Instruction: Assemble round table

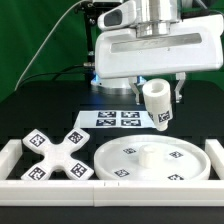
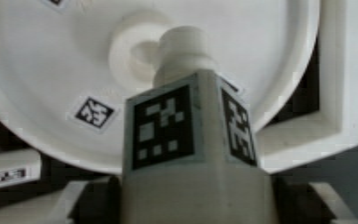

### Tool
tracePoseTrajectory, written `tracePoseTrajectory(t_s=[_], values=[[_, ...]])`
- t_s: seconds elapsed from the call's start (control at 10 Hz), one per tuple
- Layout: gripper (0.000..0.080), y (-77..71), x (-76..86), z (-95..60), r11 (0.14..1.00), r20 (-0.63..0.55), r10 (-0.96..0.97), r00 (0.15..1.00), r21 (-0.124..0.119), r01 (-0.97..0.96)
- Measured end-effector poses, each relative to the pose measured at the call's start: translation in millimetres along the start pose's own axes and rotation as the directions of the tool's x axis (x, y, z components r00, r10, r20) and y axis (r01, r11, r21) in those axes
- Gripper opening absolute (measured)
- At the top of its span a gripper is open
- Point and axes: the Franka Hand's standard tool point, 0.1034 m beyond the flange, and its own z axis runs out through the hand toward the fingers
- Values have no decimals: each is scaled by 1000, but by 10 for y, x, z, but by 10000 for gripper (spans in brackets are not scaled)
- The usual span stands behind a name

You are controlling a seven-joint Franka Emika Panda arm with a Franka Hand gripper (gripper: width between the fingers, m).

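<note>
My gripper (image 1: 158, 92) is shut on the short white cylindrical leg (image 1: 157, 105) and holds it tilted in the air above the large flat round disc (image 1: 150, 160). The disc lies flat at the front of the table with a raised hub (image 1: 146, 155) in its middle. In the wrist view the tagged leg (image 2: 188, 130) fills the middle, its far end pointing at the disc's hub (image 2: 149, 50), with the disc (image 2: 69, 70) behind it. The X-shaped cross base (image 1: 57, 153) lies on the table at the exterior view's left of the disc.
The marker board (image 1: 112, 119) lies flat behind the disc, under the arm. A white rail (image 1: 215, 160) borders the table at the exterior view's right and a low white wall (image 1: 20, 190) runs along the front.
</note>
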Motion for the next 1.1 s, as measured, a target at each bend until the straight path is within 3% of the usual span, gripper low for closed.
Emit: tracePoseTrajectory(t_s=[0.1,0.2,0.5,0.7,0.9,1.1], values=[[406,-6,-27,14,1000,-23,-7,1000,0,7],[406,1,36,-14,1000,-122,-25,992,3,25],[406,179,17,-47,997,-280,-72,957,-25,67],[406,204,-209,132,997,-206,-76,976,-39,70],[406,196,-262,174,997,-171,-76,982,-40,70],[406,40,-242,208,996,-181,-81,980,-39,75]])
